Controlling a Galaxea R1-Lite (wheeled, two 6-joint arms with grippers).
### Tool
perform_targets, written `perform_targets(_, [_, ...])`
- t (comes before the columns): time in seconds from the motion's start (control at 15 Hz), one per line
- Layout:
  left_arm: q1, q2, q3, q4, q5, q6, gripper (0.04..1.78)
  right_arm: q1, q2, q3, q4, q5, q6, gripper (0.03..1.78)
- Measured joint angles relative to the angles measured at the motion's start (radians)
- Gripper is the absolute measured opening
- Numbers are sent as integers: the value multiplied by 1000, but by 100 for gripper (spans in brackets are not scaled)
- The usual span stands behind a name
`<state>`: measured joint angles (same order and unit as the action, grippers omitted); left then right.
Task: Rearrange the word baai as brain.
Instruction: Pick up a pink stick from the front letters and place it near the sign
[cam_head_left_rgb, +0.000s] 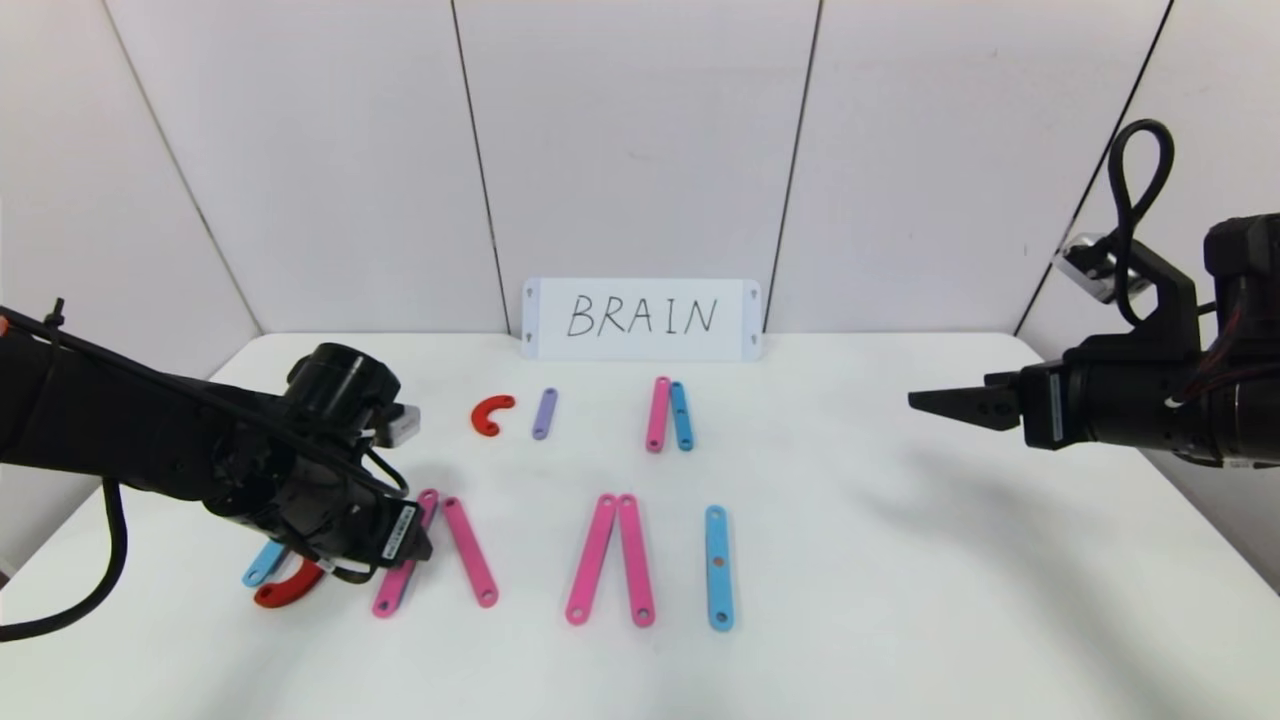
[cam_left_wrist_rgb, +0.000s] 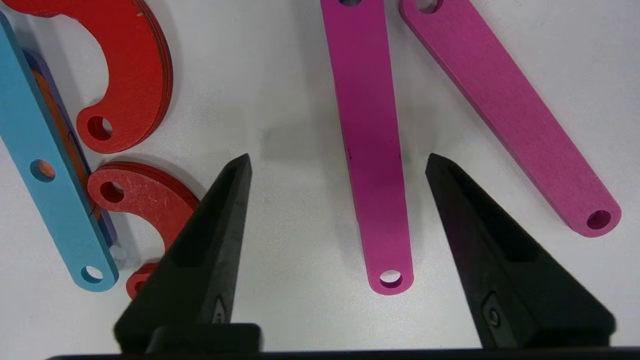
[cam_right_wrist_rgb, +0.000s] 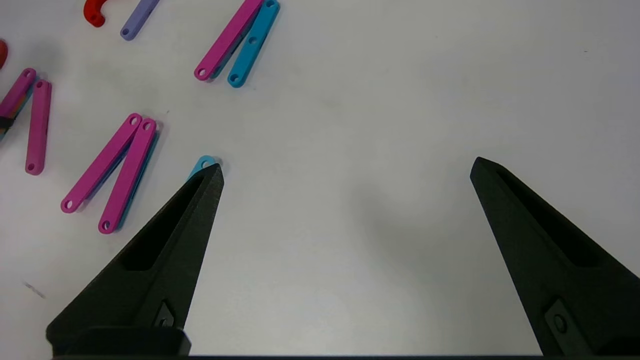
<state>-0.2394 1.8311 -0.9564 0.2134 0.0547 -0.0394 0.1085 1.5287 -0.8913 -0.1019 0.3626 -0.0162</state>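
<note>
Pink plastic is what sits between my fingers: a flat, holed pink bar (cam_left_wrist_rgb: 372, 150) lying on the white table (cam_head_left_rgb: 900, 600), the left stroke of the first A. My left gripper (cam_left_wrist_rgb: 337, 165) hangs low over it with the jaws partway apart, one tip on each side of the bar and neither touching it, so I hold nothing. My right gripper (cam_right_wrist_rgb: 345, 170) is parked in the air at about three o'clock of the layout, jaws spread wide and empty.

From the head view, the word baai (cam_head_left_rgb: 600, 540) runs along the near row: a blue bar (cam_left_wrist_rgb: 47, 165) with two red curves (cam_left_wrist_rgb: 135, 85) at about eight o'clock under my left wrist, then the pink pair I am over, then a second pink pair (cam_head_left_rgb: 610, 560) at six o'clock, and a single blue bar (cam_head_left_rgb: 718, 567) just right of it. Spare pieces lie in the far row near twelve o'clock, before the white card (cam_head_left_rgb: 640, 318): a red curve (cam_head_left_rgb: 491, 414), a purple bar (cam_head_left_rgb: 544, 413), and a pink and blue pair (cam_head_left_rgb: 668, 414).

I judge these pieces light, stiff and thin, with smooth faces that could slide on the table instead of lifting. They look tough, not fragile. I would pinch the bar across its narrow width near mid-length, tips right down at the tabletop, so it comes up level and does not swing. The neighbouring pink bar (cam_left_wrist_rgb: 510, 110) is close on one side, and a wide approach could nudge it.
</note>
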Motion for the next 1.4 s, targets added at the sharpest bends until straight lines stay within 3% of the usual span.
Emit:
perform_targets(0.2, [0, 14, 0, -11, 1, 0, 54, 0, 0, 1, 0, 0, 0, 173])
perform_targets(0.33, [0, 17, -1, -11, 0, 0, 32, 0, 0, 1, -1, 0, -1, 173])
perform_targets(1.0, [4, -4, -55, -10, -3, -26, 30, 0, 2, 1, -1, 0, 3, 173])
perform_targets(1.4, [69, 50, -282, 33, -6, -5, 30, -4, 16, 0, -1, 0, 3, 173])
